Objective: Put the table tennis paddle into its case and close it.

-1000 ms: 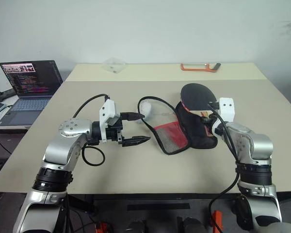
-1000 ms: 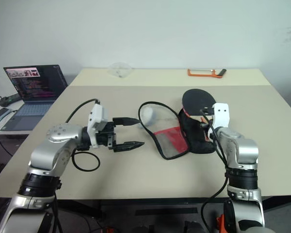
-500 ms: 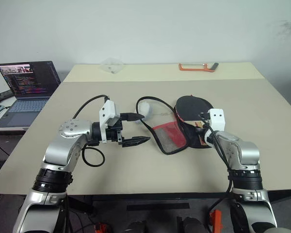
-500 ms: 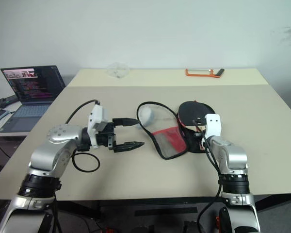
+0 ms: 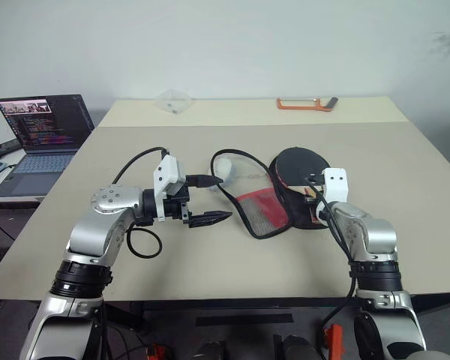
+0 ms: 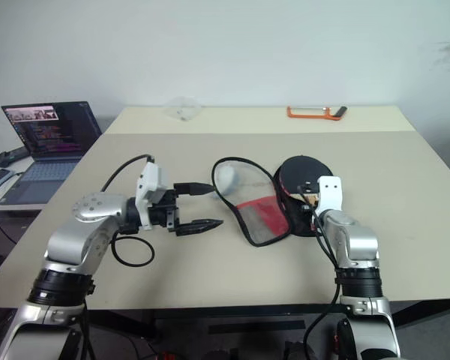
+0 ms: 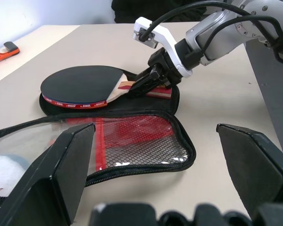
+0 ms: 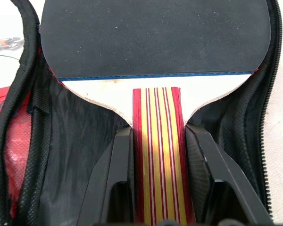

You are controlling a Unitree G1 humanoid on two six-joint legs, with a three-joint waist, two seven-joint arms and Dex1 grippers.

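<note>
The table tennis paddle point(image 5: 301, 163) lies nearly flat on the black half of the open case point(image 7: 146, 106), blade pointing away from me and striped wooden handle point(image 8: 159, 141) toward my right arm. My right gripper point(image 8: 158, 136) is shut on that handle, one black finger on each side. The case's red mesh flap point(image 5: 262, 209) and clear inner panel point(image 5: 236, 171) are spread out to the left of the paddle. My left gripper point(image 5: 214, 199) hovers open just left of the flap, pointing toward it, with nothing between its fingers.
An open laptop point(image 5: 42, 135) sits on a lower surface at the left. At the far edge of the rear table point(image 5: 360, 112) lie an orange-handled tool point(image 5: 307, 103) and a small clear plastic piece point(image 5: 174, 101).
My right gripper has lowered the paddle: its blade was tilted up above the case and now rests flat on the black half. The left gripper has stayed where it was.
</note>
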